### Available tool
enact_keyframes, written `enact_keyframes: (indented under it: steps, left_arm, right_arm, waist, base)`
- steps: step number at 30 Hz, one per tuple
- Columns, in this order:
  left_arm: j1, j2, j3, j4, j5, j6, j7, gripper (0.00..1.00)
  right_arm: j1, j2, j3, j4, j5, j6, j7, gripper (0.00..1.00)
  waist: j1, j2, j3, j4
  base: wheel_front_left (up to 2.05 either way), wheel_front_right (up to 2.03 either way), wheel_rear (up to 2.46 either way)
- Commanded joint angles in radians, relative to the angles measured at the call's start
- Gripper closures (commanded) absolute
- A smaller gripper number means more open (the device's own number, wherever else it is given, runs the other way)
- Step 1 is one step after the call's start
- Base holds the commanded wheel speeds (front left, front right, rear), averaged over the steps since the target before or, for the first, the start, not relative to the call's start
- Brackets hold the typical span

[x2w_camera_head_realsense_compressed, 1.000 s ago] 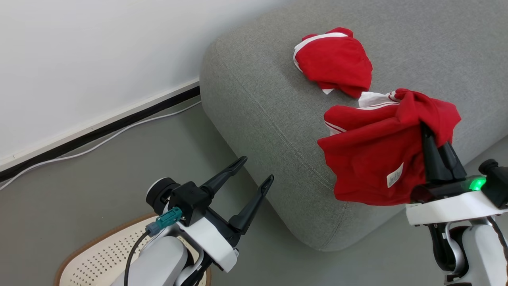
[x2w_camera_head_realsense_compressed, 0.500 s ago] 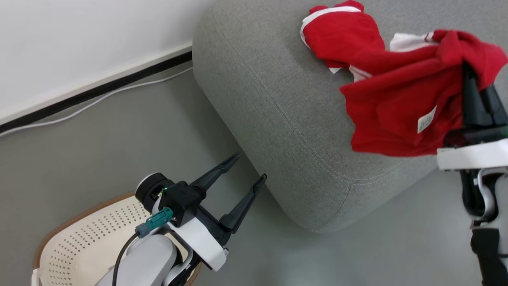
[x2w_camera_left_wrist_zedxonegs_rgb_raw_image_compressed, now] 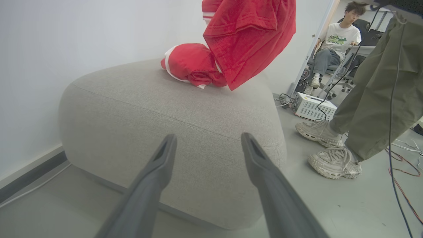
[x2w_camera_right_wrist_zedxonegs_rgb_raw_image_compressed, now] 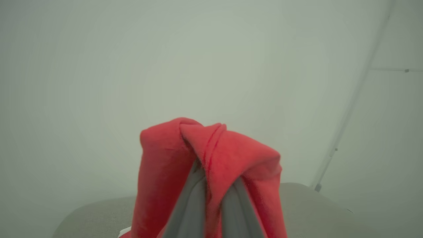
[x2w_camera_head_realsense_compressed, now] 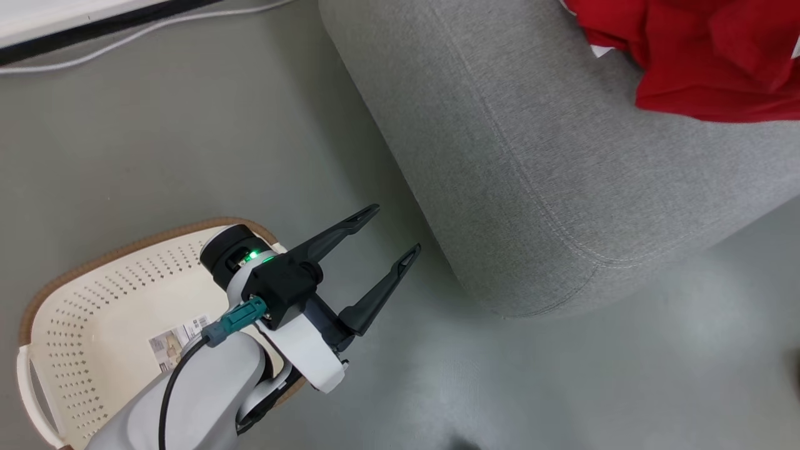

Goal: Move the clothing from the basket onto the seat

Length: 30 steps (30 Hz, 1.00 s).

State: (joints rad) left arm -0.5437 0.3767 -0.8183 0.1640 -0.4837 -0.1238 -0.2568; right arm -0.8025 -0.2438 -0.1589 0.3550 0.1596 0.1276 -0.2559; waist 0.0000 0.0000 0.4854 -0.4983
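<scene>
A red garment of the clothing is draped over my right gripper, which is shut on it. That garment hangs in the air above the grey seat. Beside it a second, bundled red garment with white trim lies on the seat. In the head view the red clothing shows at the top right over the seat. My left gripper stands open and holds nothing, above the floor between the cream basket and the seat. The basket's inside shows a barcode sticker.
A person's legs in olive trousers and pale shoes stand right of the seat. Another person sits farther back, near a white box with cables. A white cable runs along the wall's foot.
The head camera has tilted down, bringing more of the basket into view. My right gripper has carried the red garment from the seat's front edge to farther over the seat. The left gripper stays open.
</scene>
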Motion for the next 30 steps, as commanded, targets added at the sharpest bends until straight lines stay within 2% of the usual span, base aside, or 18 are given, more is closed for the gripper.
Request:
enact_keyframes:
  steps: [1,11,18,25,30]
  left_arm:
    - [-0.043,0.014,0.023,-0.032,0.007,-0.007,-0.005,0.00]
    - [-0.121,0.039,-0.019,-0.057,-0.001,-0.007,-0.005,0.00]
    - [-0.145,0.035,-0.029,-0.073,0.002,-0.007,-0.005,0.00]
    - [-0.153,0.026,-0.029,-0.074,0.003,-0.007,-0.005,0.00]
    - [-0.145,0.025,-0.027,-0.064,0.000,-0.007,-0.005,0.00]
  right_arm:
    - [-0.027,-0.033,-0.006,-0.014,-0.021,0.003,-0.006,1.00]
    - [-0.266,-0.100,-0.162,0.140,-0.171,0.003,-0.006,1.00]
    - [-0.409,-0.137,-0.327,0.257,-0.287,0.003,0.000,1.00]
    - [-0.465,-0.108,-0.497,0.376,-0.376,0.003,0.011,1.00]
    - [-0.456,-0.049,-0.524,0.491,-0.375,0.003,0.038,1.00]
  waist:
    - [0.0000,0.0000,0.046,0.023]
    - [0.0000,0.0000,0.144,0.069]
    - [0.0000,0.0000,0.184,0.120]
    - [0.0000,0.0000,0.209,0.169]
    - [0.0000,0.0000,0.221,0.186]
  base:
    - [0.00,0.00,0.00]
    - [0.00,0.00,0.00]
    - [0.00,0.00,0.00]
    - [0.00,0.00,0.00]
    - [0.00,0.00,0.00]
